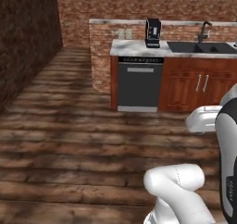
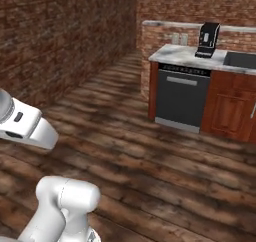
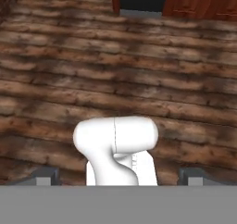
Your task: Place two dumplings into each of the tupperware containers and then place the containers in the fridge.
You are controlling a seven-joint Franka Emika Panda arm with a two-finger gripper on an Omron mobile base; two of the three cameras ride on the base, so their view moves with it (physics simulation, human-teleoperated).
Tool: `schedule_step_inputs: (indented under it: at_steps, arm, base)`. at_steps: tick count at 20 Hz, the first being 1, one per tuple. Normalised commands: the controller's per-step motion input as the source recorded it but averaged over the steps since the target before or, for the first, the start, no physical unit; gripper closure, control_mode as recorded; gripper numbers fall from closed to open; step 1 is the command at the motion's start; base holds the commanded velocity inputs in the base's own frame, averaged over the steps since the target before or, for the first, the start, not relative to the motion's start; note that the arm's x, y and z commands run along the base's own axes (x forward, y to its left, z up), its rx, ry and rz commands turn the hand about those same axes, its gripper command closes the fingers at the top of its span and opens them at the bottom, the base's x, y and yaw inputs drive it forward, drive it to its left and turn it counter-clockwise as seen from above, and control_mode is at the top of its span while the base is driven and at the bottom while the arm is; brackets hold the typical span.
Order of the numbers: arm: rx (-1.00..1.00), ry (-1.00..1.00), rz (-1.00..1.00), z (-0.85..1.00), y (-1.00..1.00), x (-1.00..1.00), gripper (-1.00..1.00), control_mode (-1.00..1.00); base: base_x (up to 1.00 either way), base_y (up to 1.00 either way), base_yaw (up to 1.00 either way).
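Spread wide and holding nothing, the claw (image 3: 118,177) hangs over bare plank floor (image 3: 139,79), its tips far apart. No writing can be read anywhere. The arm (image 1: 178,190) is folded low, elbow drawn back. Ahead, a dishwasher (image 1: 140,84) sits under the marble counter's (image 1: 134,47) left end, a coffee machine (image 1: 152,32) above, sink (image 1: 201,46) rightward. Brick walls (image 2: 60,36) surround. I can't spot dumplings, containers or fridge.

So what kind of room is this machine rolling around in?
A kitchen, rendered rather than real by the look of it: a dishwasher under a marble counter, a coffee machine on top, and a dark sink with a faucet.
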Motion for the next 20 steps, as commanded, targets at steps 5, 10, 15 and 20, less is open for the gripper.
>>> schedule_step_inputs:
  at_steps: [5, 10, 15, 20]
  arm:
    - [0.00, 0.00, 0.00, 0.00, 0.00, 0.00, -1.00, 1.00]
    - [0.00, 0.00, 0.00, 0.00, 0.00, 0.00, -1.00, 1.00]
    - [0.00, 0.00, 0.00, 0.00, 0.00, 0.00, -1.00, 1.00]
    - [0.00, 0.00, 0.00, 0.00, 0.00, 0.00, -1.00, 1.00]
  base:
    - [0.81, 0.70, -0.36]
    - [0.97, 0.97, -0.33]
    - [0.95, 1.00, -0.32]
    - [0.93, 1.00, -0.29]
